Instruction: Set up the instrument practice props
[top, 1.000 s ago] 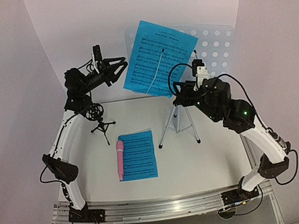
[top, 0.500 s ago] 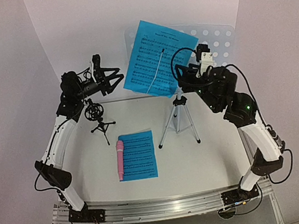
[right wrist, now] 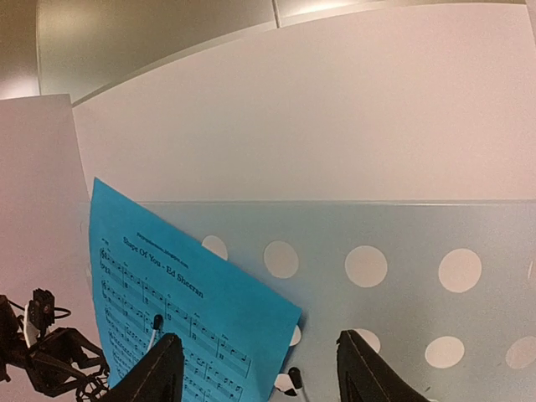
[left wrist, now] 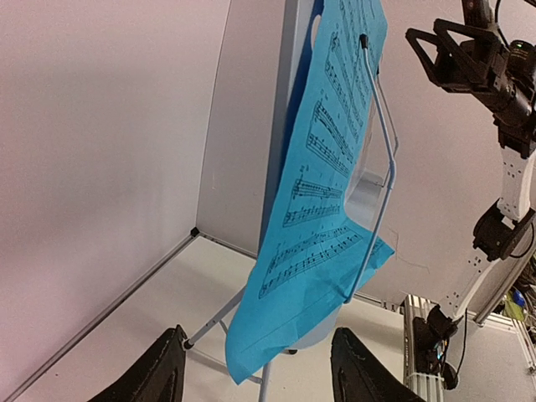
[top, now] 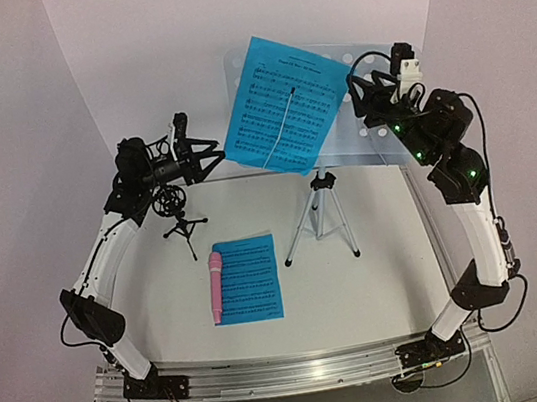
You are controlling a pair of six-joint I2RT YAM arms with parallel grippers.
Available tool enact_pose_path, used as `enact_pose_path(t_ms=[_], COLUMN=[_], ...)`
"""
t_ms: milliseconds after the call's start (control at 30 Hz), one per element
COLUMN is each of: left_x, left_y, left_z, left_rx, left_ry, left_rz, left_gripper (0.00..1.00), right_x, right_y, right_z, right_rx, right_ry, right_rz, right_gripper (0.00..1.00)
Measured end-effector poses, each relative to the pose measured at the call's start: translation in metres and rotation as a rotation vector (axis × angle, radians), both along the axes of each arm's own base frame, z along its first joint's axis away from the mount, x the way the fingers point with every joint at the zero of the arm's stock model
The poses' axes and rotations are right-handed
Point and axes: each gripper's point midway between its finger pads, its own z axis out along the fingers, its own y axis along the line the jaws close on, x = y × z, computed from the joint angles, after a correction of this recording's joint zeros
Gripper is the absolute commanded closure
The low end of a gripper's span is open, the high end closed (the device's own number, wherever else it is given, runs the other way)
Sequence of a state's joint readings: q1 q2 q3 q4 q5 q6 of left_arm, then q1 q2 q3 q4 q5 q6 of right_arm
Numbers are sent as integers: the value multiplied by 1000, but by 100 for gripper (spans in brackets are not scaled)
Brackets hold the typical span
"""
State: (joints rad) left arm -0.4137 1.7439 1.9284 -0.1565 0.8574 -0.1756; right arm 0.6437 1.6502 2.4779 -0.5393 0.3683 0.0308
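Observation:
The pale blue perforated music stand (top: 375, 69) rises on its silver tripod (top: 319, 216) at the back. One blue music sheet (top: 279, 103) leans on it, tilted, under a thin wire arm (left wrist: 378, 159). Another music sheet (top: 252, 277) lies flat on the table, and the pink microphone (top: 217, 287) rests along its left edge. Left of that stands the black tripod mic holder (top: 177, 211). My left gripper (top: 211, 157) hovers open just left of the raised sheet (left wrist: 327, 193), touching nothing. Facing the stand's right half (right wrist: 402, 243), my right gripper (top: 364, 111) is open and holds nothing.
White walls close in the back and both sides of the table (top: 389, 264). The tripod's legs spread across the middle of the table. In the left wrist view my right arm (left wrist: 494, 75) shows beyond the stand.
My right gripper has risen and swung right, away from the tripod's top to the stand's right part. The left gripper drew back left of the sheet and opened wider. The sheet stays on the stand.

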Motion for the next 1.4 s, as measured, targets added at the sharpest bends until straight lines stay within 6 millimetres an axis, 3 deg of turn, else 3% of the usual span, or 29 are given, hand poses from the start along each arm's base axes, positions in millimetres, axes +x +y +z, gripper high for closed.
enact_pose_path(t_ms=[467, 600, 933, 1200, 1400], left_x=[-4, -4, -4, -4, -4], left_y=[0, 0, 0, 0, 0], left_z=[-6, -4, -2, -2, -2], left_rx=[2, -7, -11, -11, -11], left_ry=[17, 7, -1, -1, -2], left_rz=[-13, -13, -13, -13, -14], left_gripper=[48, 48, 48, 48, 49], right_x=[19, 22, 42, 41, 30], right_y=[15, 16, 21, 20, 9], right_z=[-17, -17, -30, -28, -12], right_rx=[16, 25, 37, 42, 57], right_ry=[47, 48, 81, 77, 31], right_rz=[117, 125, 141, 140, 118], right_gripper=[53, 61, 61, 57, 57])
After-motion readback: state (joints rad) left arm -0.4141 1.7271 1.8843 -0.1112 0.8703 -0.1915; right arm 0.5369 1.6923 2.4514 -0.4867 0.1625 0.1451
